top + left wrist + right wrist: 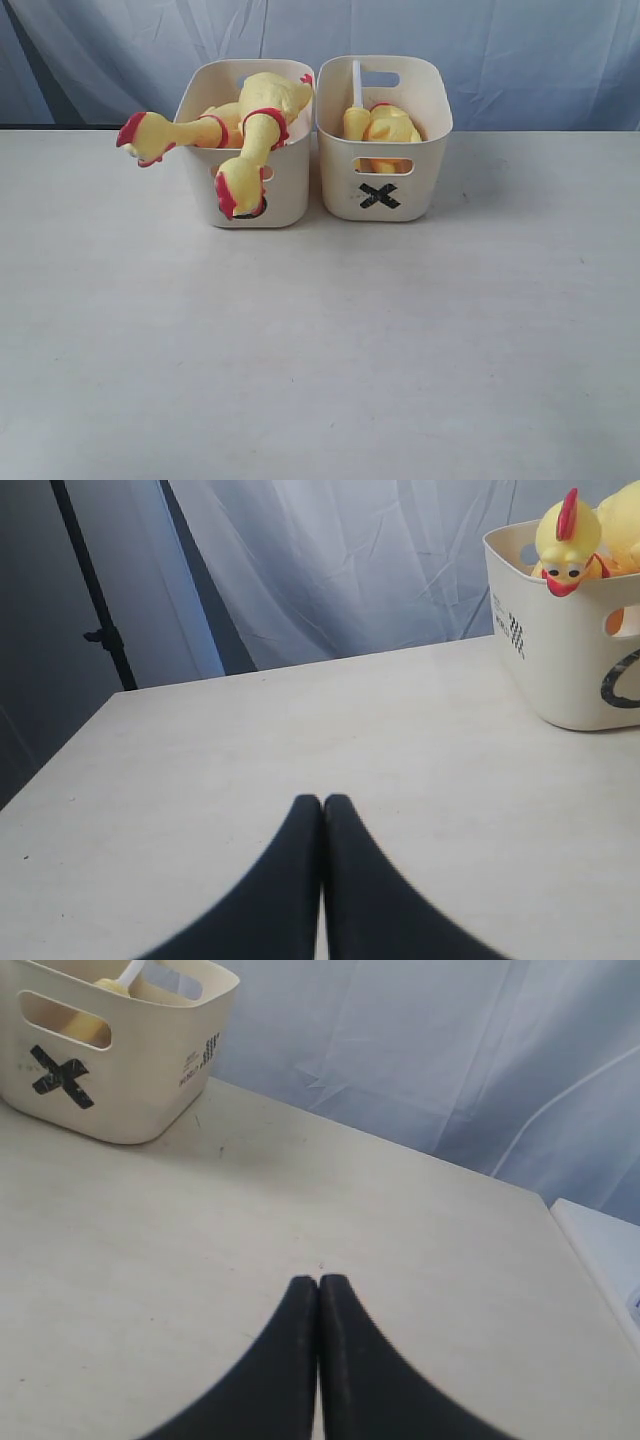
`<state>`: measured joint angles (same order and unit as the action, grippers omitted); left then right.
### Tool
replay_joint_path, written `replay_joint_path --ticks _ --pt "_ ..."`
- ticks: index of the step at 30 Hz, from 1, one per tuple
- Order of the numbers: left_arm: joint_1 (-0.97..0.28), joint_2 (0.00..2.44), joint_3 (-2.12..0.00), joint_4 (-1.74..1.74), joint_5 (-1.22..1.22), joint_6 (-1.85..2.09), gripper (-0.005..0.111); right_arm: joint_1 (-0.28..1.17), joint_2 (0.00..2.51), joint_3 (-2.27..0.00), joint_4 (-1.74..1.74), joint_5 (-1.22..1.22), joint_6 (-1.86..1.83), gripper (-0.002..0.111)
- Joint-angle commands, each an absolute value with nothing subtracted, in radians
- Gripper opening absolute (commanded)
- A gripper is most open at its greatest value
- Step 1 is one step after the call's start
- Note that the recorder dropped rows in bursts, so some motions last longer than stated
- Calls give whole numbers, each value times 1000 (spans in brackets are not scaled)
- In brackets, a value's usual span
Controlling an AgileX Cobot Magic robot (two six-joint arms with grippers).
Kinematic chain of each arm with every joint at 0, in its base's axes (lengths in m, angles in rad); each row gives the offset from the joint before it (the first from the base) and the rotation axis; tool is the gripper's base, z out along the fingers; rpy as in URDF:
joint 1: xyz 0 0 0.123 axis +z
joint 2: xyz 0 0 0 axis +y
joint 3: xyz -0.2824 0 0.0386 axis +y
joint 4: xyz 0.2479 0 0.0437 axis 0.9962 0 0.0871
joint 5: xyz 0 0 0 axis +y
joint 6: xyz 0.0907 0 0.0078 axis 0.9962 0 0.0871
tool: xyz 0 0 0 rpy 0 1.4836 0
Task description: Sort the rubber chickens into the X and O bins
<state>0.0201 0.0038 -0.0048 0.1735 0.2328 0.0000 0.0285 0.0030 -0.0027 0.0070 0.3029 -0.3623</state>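
Tabletop (pixel 320 350) wide open in front of bins. O bin (pixel 292 175) and X bin (pixel 425 165) side by side near far edge, almost touching. O bin holds chickens (pixel 262 105), two heads drooping over rim; X bin holds more chickens (pixel 385 125), white stick (pixel 356 80) upright. Clenched, empty, low over tabletop: left pincer (pixel 322 810), right pincer (pixel 318 1290). Pale curtain (pixel 500 50) behind

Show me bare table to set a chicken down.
Bare: the white tabletop before the marked faces of the cream plastic O tub and X tub, and beside each outer wall. Crowded: the O tub, yellow rubber chickens spilling over its rim; hardly any gap between tubs.
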Motion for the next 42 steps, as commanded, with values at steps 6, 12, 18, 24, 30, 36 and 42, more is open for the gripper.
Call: replay_joint_path --ticks 6,12,18,24,30,36,42 --pt "25 0 0 137 232 -34 0 30 0 0 8 296 -353 0" --pt "25 0 0 116 232 -74 0 30 0 0 36 298 -123 0" --pt "25 0 0 116 232 -69 0 30 0 0 36 304 -120 0" --pt "25 0 0 116 232 -69 0 30 0 0 36 304 -120 0" --pt "25 0 0 170 232 -69 0 30 0 0 36 304 -120 0" --pt "25 0 0 176 232 -69 0 30 0 0 36 304 -120 0" --pt "25 0 0 176 232 -69 0 60 0 0 36 305 -120 0"
